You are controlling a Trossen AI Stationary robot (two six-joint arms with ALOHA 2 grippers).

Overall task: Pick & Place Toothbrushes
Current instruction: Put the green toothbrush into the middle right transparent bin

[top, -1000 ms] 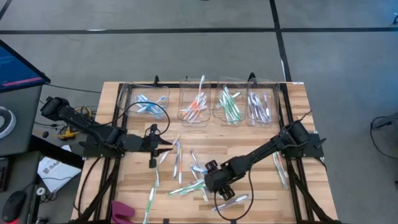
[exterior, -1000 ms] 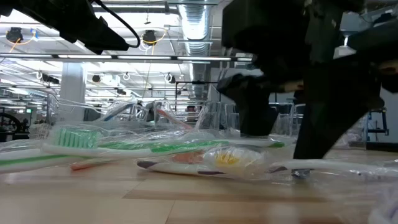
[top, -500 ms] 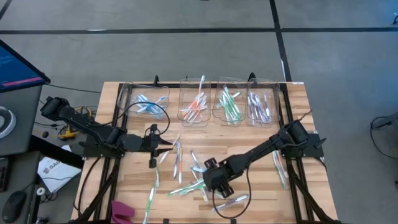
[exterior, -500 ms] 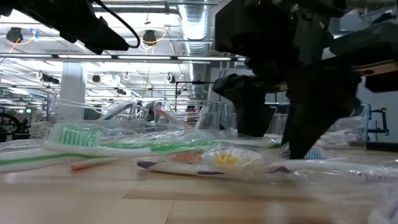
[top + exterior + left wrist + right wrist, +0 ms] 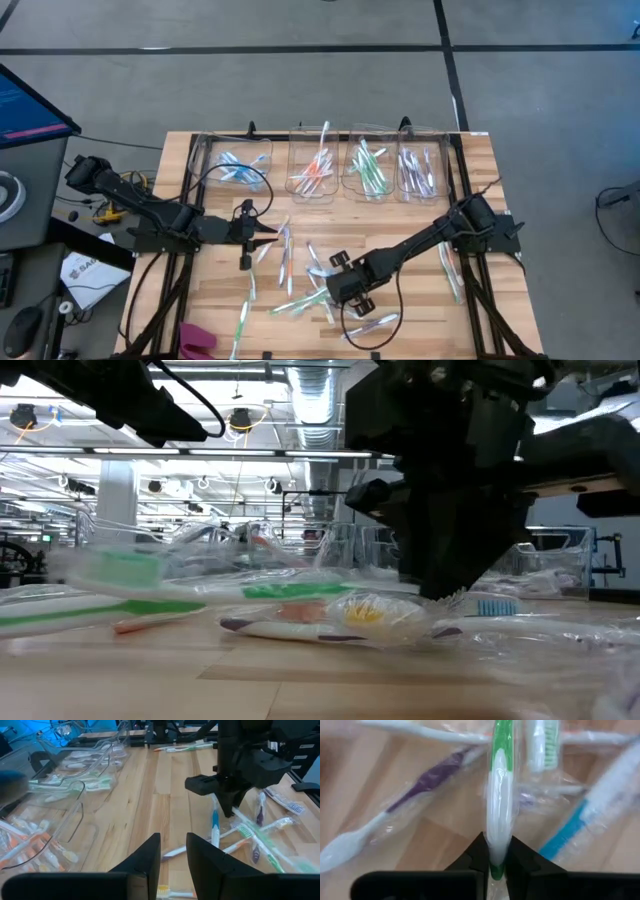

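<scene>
Your right pincer [image 5: 495, 857] is clamped on a green toothbrush [image 5: 499, 795], and its wrist view settles the one thing that matters: the handle runs straight out from between the two fingers, long axis in line with the pincer's reach, with the grip at one end and most of the length sticking out ahead. Expect the free end to swing or droop when you lift.

From above, that pincer [image 5: 340, 291] sits low over the loose pile of toothbrushes [image 5: 300, 270] in the middle of the surface [image 5: 200, 310]. The four clear bins [image 5: 325, 165] line the far edge, with green brushes already in the third bin from the left [image 5: 368, 170], so the carry goes away from the pile toward that row.

The left pincer [image 5: 172, 855] hovers beside the pile's left edge, jaws a narrow gap apart and holding nothing; the right arm is the one on the job.

A purple brush [image 5: 427, 782] and a blue one [image 5: 570, 827] lie close either side of the held handle, all in crinkly clear wrap, and you cannot tell whether any wrap overlaps or will drag along. The low view has the dark arm only in its upper right, but wrapped brushes lie in front of the fingertips, so contact with the surface cannot be read.
</scene>
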